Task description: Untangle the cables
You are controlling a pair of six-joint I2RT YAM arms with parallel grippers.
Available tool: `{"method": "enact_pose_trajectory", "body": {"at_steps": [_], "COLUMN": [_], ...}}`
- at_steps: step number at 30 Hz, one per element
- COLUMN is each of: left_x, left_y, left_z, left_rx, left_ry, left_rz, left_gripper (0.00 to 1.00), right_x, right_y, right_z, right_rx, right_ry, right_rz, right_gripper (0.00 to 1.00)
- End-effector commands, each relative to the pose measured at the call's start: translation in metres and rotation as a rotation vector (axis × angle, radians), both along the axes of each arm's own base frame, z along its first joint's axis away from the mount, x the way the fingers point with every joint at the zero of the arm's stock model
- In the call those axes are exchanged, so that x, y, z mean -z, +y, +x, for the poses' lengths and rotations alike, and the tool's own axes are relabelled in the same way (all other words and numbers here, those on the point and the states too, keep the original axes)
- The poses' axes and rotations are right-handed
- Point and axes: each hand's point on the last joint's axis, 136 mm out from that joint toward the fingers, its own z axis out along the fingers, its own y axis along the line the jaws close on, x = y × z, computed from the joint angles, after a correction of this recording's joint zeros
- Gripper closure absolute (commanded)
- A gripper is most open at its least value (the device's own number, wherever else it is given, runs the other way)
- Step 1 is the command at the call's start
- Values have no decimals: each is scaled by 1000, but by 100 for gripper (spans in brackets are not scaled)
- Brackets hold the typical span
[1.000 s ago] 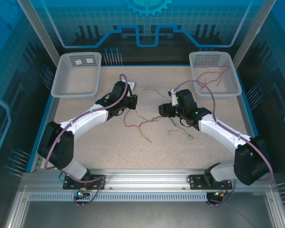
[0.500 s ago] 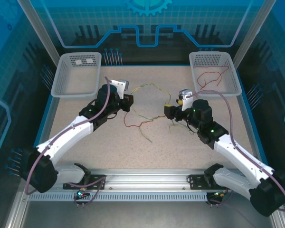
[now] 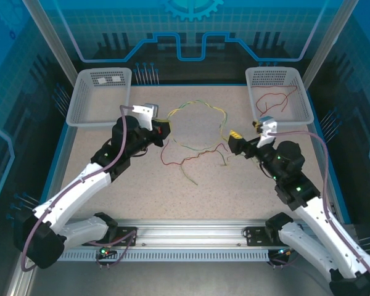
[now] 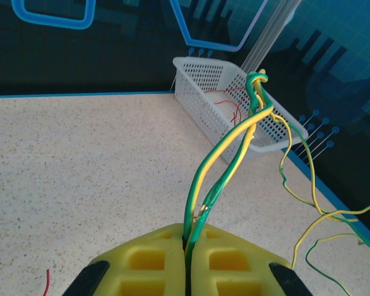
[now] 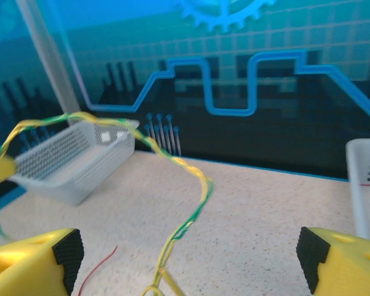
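In the left wrist view my left gripper is shut on two green-and-yellow cables, which rise twisted from between its yellow pads. From above, the left gripper sits left of centre. The green-and-yellow cables arch from it over to my right gripper. In the right wrist view the right gripper stands open, its fingers far apart. The twisted cable hangs loose between them. A red cable lies on the table beneath the arch.
A white basket at the back right holds a red cable. Another white basket stands at the back left. The speckled table is bounded by blue walls and a metal rail at the near edge.
The right arm has swung outward, its gripper to the right. The green-and-yellow cables have stretched into a wide arch. The right gripper's fingers have spread wider.
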Motion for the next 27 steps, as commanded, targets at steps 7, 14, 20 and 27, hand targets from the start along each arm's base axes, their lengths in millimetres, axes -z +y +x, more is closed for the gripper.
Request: {"method": "enact_pose_trajectory", "body": {"at_steps": [7, 14, 20, 27], "left_x": [-15, -9, -7, -8], "left_y": [3, 6, 5, 4], "left_z": [0, 0, -1, 2], "left_rx": [-12, -33, -25, -32], "left_ry": [-65, -56, -56, -59], "left_rz": [-69, -72, -98, -102], "left_gripper": [100, 100, 100, 100], "right_x": [17, 42, 61, 49], "right_y": [-35, 3, 4, 20], "right_z": [21, 16, 17, 2], "right_rx": [-3, -249, -244, -284], "right_ry": [172, 91, 79, -41], "right_rz": [262, 219, 213, 164], "right_gripper": [4, 4, 13, 4]}}
